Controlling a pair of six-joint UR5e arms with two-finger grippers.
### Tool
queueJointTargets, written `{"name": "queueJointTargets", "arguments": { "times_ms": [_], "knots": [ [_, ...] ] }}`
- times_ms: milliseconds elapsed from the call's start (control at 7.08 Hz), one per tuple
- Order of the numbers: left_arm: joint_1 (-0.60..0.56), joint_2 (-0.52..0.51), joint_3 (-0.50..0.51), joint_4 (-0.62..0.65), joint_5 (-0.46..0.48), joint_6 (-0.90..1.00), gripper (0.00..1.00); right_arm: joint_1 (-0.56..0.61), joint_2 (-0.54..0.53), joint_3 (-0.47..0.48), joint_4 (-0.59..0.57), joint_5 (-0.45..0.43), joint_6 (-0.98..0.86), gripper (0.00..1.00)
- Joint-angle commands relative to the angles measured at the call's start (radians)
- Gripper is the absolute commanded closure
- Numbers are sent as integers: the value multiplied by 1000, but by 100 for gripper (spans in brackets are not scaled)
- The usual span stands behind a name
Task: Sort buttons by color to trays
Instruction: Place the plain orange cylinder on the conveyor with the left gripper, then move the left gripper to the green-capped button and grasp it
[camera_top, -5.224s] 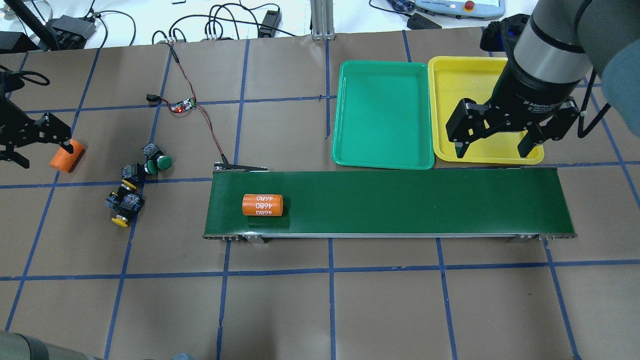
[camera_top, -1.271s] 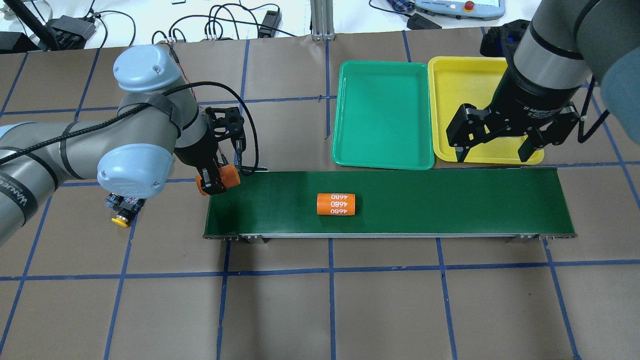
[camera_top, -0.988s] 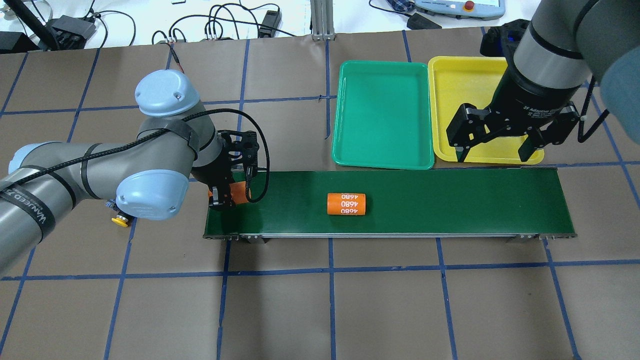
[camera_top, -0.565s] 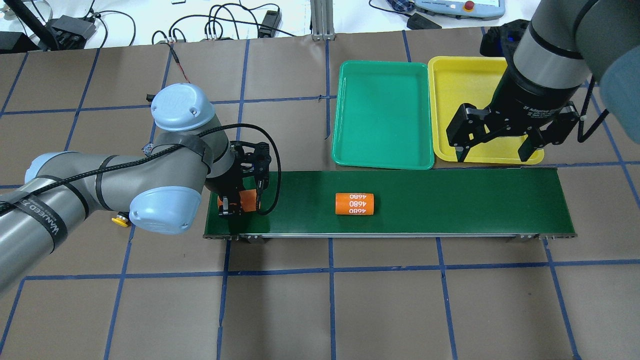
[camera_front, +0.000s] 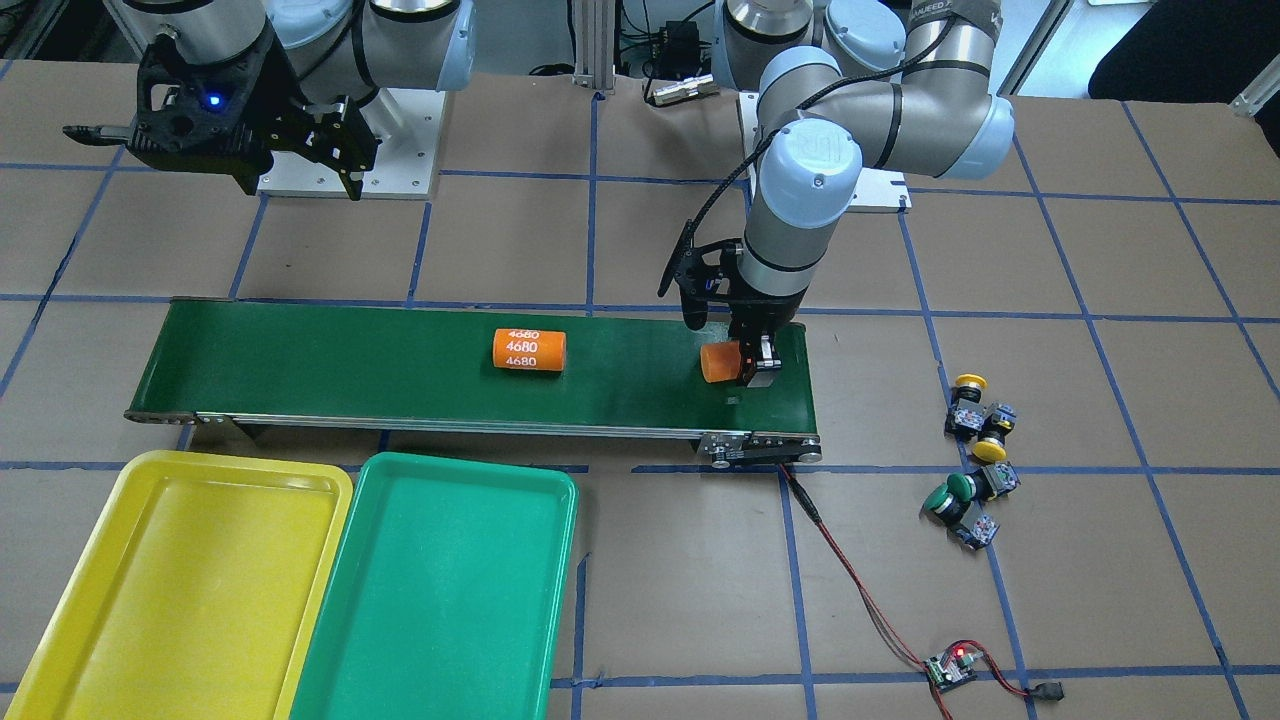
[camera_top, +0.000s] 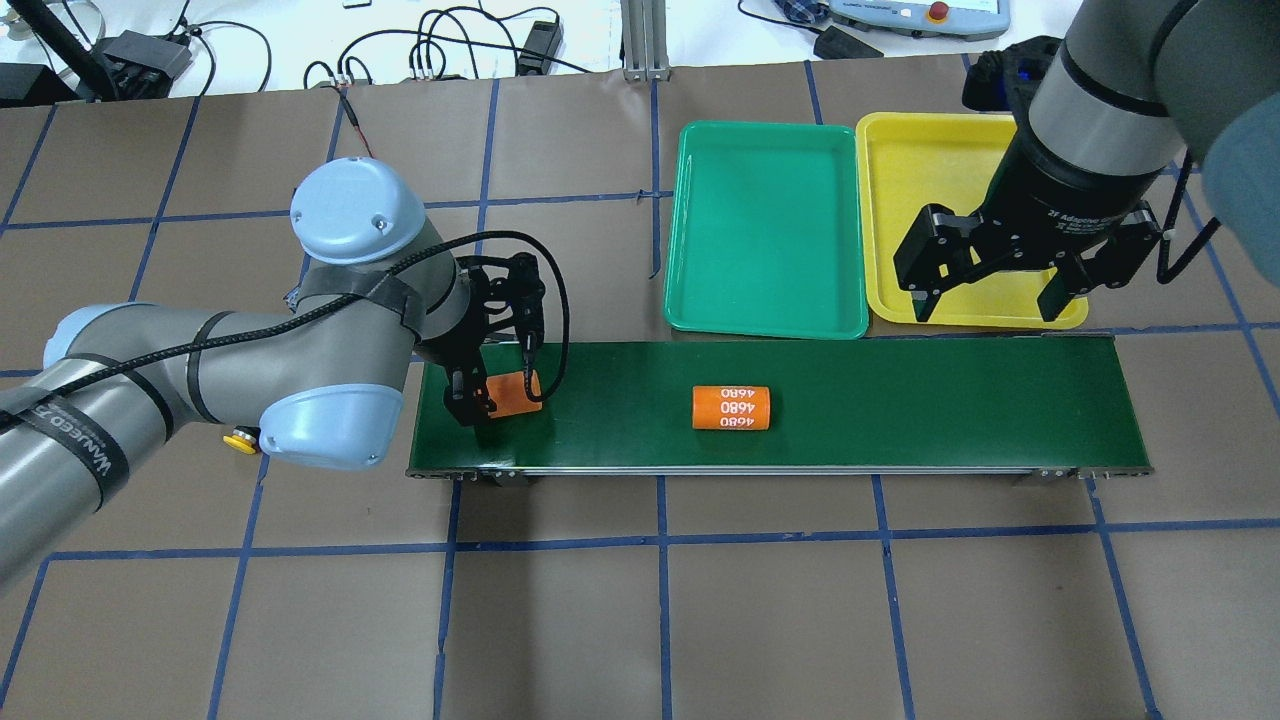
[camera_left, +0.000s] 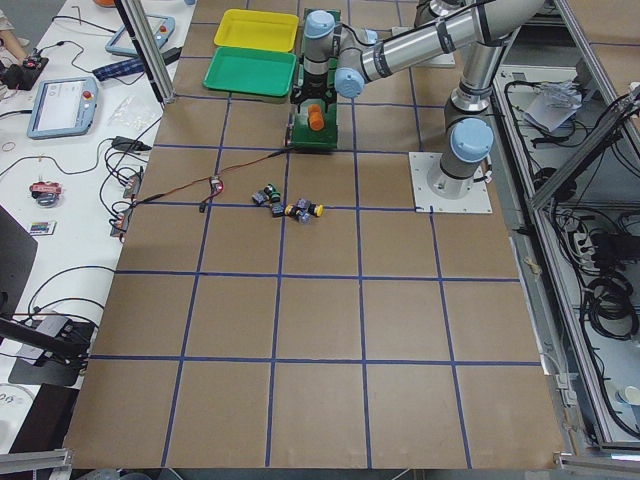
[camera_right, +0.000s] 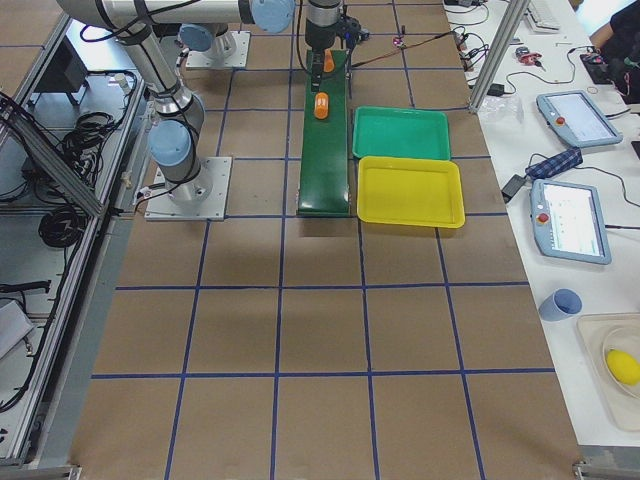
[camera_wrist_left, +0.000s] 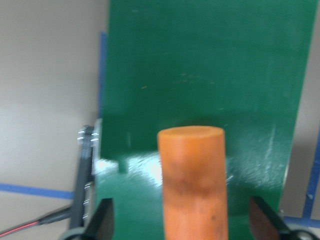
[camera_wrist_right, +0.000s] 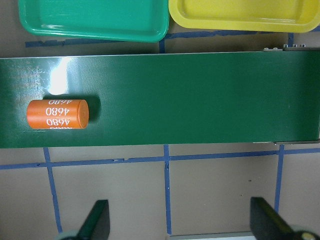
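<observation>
Two yellow-capped buttons (camera_front: 968, 381) and two green-capped ones (camera_front: 958, 487) lie clustered on the table beyond the belt's end; in the overhead view only one yellow cap (camera_top: 240, 441) shows beside my left arm. The green tray (camera_top: 765, 230) and the yellow tray (camera_top: 930, 170) hold nothing. My left gripper (camera_top: 495, 390) is open over the belt's left end, its fingers (camera_wrist_left: 102, 222) standing clear on both sides of a plain orange cylinder (camera_wrist_left: 192, 175) that lies on the belt. My right gripper (camera_top: 985, 295) hangs open high above the belt's right half.
A long dark-green conveyor belt (camera_top: 900, 400) carries an orange cylinder printed 4680 (camera_top: 731, 407) near its middle. A small circuit board with a red light (camera_front: 950, 668) and its wire (camera_front: 850, 575) run to the belt's end. Cables and tablets lie past the table's far edge.
My left arm carried the plain orange cylinder from the table onto the belt's left end and let go of it. The 4680 cylinder rode rightward along the belt. The right arm stayed put.
</observation>
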Motion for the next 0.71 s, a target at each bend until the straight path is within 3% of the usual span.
{"name": "queueJointTargets", "arguments": {
  "times_ms": [0, 141, 282, 565],
  "knots": [
    [136, -29, 187, -204, -19, -62, 0, 0, -5, 0, -5, 1, 1, 0],
    [268, -66, 235, -258, -21, -143, 0, 0, -5, 0, -12, 15, 6, 0],
    [327, -110, 257, -249, -48, -223, 0, -3, -6, 0, -11, 3, 3, 0],
    [331, -236, 338, -243, -18, -623, 0, 0, -5, 0, -11, 1, 4, 0]
  ]
}}
